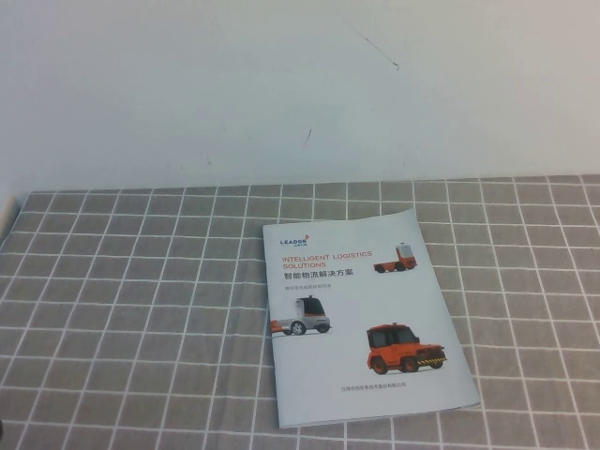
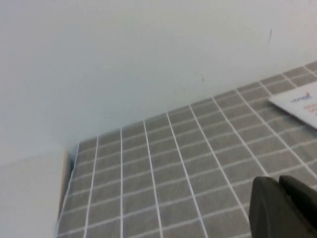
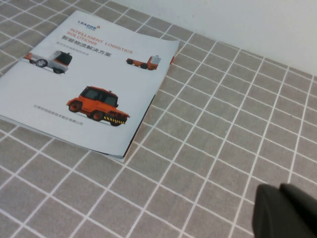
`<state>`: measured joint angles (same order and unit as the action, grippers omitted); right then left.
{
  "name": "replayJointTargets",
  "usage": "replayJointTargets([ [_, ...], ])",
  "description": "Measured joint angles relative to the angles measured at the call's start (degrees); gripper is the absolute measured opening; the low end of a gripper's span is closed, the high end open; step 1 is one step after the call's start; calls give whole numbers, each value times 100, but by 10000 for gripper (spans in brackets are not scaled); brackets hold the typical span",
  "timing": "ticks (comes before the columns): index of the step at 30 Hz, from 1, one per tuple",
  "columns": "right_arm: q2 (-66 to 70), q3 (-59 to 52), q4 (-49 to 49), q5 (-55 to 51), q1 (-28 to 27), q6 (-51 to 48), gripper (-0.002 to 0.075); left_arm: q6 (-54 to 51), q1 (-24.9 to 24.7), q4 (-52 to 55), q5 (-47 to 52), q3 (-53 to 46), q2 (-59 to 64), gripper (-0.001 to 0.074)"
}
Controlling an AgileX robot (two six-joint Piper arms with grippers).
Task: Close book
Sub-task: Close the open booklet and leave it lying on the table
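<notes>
Book (image 1: pixel 361 319) closed on checked cloth (image 1: pixel 141 309), edges free; left pincer (image 2: pixel 282 198), right pincer (image 3: pixel 285 203) apparently flanking it, grips unclear

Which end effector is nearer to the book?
Right, probably. The right end effector hangs well away from the book; the left end effector is farther, off its logo corner.

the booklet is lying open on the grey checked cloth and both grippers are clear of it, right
Not open: the booklet lies closed, front cover up, on the grey checked cloth, as the high view shows. The rest holds: the left gripper and the right gripper each hang over bare cloth in their own wrist views, apart from the booklet.
</notes>
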<state>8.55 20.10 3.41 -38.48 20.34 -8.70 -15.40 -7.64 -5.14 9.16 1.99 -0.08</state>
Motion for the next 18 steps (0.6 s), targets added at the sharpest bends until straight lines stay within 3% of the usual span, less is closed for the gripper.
replayJointTargets([
  [9,0,0,0,2,0,0,-3,809,104,142,844,-322,-55,-4],
  [18,0,0,0,2,0,0,-3,1444,104,206,908,-311,-59,-4],
])
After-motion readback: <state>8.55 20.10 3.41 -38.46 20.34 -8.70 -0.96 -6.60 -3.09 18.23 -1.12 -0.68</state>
